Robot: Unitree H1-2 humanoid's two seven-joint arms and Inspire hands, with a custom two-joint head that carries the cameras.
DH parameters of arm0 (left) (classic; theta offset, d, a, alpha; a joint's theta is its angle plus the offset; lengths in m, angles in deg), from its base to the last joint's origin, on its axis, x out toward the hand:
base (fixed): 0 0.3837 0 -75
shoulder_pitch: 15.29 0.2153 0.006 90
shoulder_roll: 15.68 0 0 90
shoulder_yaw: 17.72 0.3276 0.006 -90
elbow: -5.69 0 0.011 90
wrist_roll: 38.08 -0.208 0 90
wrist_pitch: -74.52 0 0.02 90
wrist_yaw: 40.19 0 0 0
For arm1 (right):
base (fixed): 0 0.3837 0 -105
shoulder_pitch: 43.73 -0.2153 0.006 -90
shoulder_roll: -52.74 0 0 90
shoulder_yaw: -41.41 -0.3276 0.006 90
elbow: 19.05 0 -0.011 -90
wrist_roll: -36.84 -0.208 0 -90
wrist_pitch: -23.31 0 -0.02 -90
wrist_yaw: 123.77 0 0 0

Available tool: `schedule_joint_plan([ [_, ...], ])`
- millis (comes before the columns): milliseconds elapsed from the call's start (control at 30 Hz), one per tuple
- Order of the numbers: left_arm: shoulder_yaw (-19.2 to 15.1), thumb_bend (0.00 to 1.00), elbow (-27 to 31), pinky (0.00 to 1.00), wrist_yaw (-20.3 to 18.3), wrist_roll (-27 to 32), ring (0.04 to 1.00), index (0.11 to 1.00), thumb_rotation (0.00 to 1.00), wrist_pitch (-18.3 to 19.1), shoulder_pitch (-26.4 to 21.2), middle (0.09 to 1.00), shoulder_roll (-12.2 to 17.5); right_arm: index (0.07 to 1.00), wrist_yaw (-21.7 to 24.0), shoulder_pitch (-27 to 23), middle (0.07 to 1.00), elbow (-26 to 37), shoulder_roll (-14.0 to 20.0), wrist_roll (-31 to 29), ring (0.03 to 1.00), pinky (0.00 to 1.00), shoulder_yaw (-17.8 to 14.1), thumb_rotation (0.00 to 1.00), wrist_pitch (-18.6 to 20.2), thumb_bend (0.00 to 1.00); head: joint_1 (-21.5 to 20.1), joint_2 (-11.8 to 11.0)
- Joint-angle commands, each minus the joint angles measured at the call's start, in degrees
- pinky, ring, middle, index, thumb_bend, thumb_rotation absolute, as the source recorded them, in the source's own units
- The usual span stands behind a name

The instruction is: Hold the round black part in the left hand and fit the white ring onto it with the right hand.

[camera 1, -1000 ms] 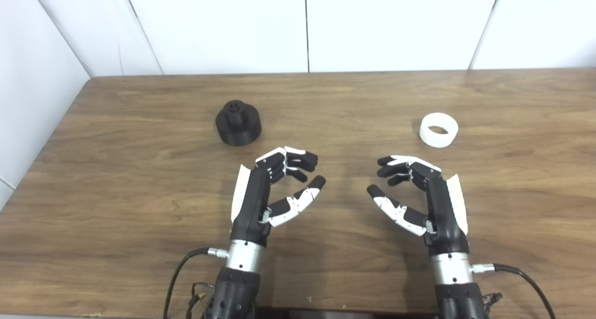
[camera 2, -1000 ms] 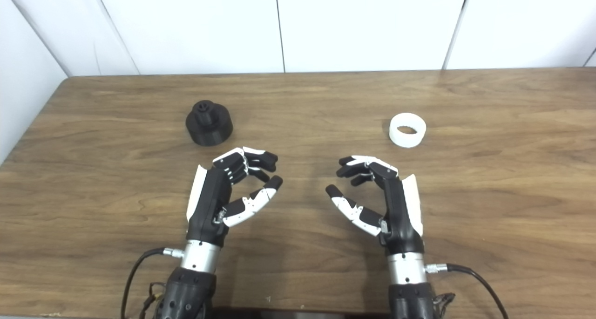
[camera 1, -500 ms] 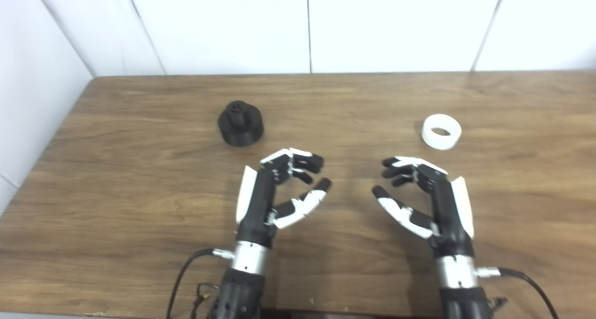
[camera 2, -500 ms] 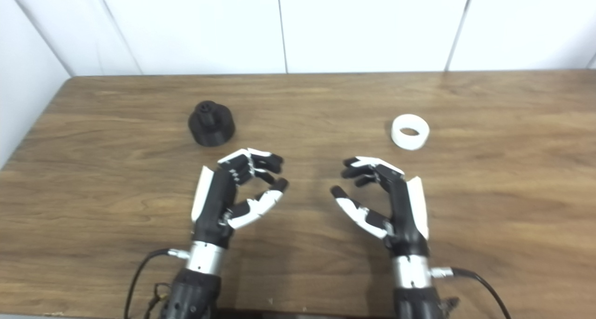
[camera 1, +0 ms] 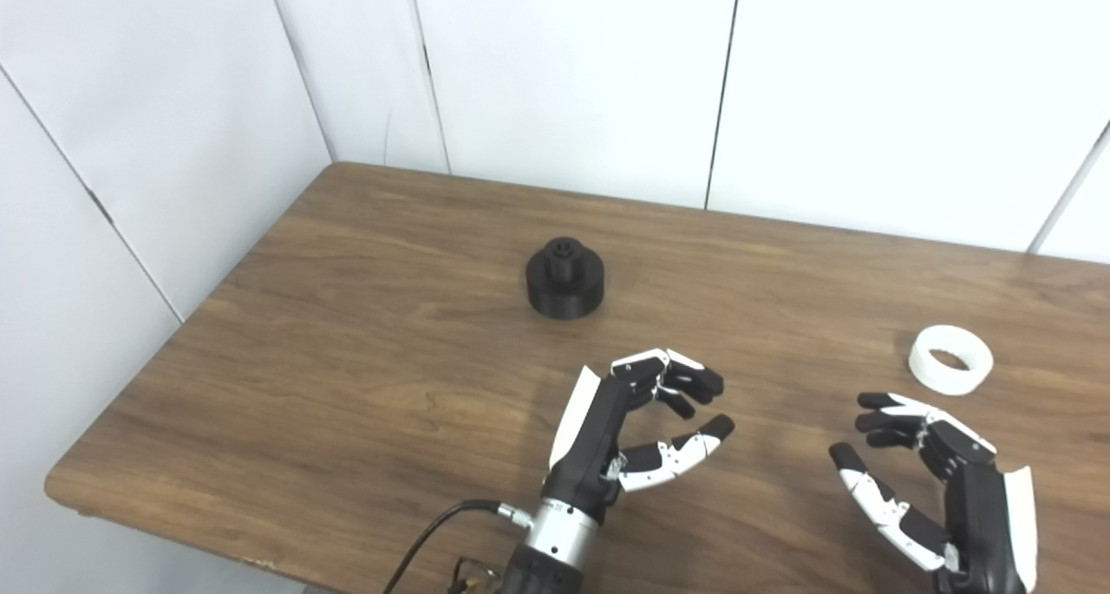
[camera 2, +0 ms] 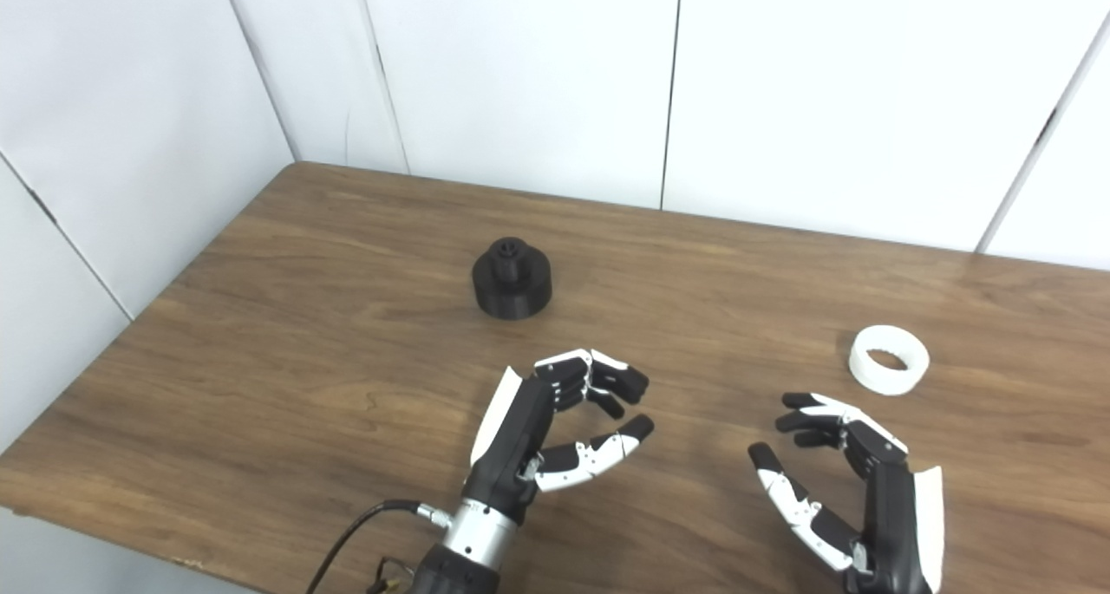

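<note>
1. The round black part (camera 1: 564, 278) stands upright on the wooden table (camera 1: 347, 351), beyond the left hand (camera 1: 626, 429) and apart from it.
2. The white ring (camera 1: 950, 360) lies flat, near the right hand (camera 2: 854, 490) but not touching it.
3. Both hands are empty, fingers curled yet well apart from the thumbs (palms facing each other).
4. The right eye view shows the right hand farther from the frame edge; the left eye view crops it at the lower corner.
</note>
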Motion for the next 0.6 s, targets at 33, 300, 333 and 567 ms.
schedule_joint_plan([
  [33, 0.7, 0.50, 0.3, 0.51, 0.8, -0.1, 0.592, 0.496, 0.08, -2.0, 0.8, 0.627, -0.7, 0.499, 0.4, 2.3, 0.654, -0.8, -3.4, -0.2, 0.591, 0.52, -1.1, 0.17, -2.5, 0.50, 0.1, 0.0],
  [300, -2.4, 0.50, 3.3, 0.50, 1.5, -8.5, 0.613, 0.498, 0.08, 1.6, -1.6, 0.683, 2.4, 0.499, 0.9, 2.2, 0.656, -1.1, -3.6, -0.3, 0.595, 0.52, -1.5, 0.17, -2.6, 0.50, 0.3, -0.1],
  [333, -2.9, 0.53, 4.2, 0.51, 1.0, -10.4, 0.623, 0.572, 0.16, 2.8, -2.0, 0.695, 3.1, 0.499, 1.0, 2.1, 0.657, -1.2, -3.5, -0.3, 0.595, 0.52, -1.5, 0.17, -2.6, 0.50, 0.3, -0.2],
  [567, -5.5, 0.62, 8.6, 0.56, -1.9, -15.8, 0.668, 0.718, 0.27, 10.4, -5.0, 0.730, 6.2, 0.499, 1.0, 1.8, 0.652, -1.5, -3.6, -0.2, 0.594, 0.53, -1.7, 0.17, -2.4, 0.50, 0.2, -0.2],
])
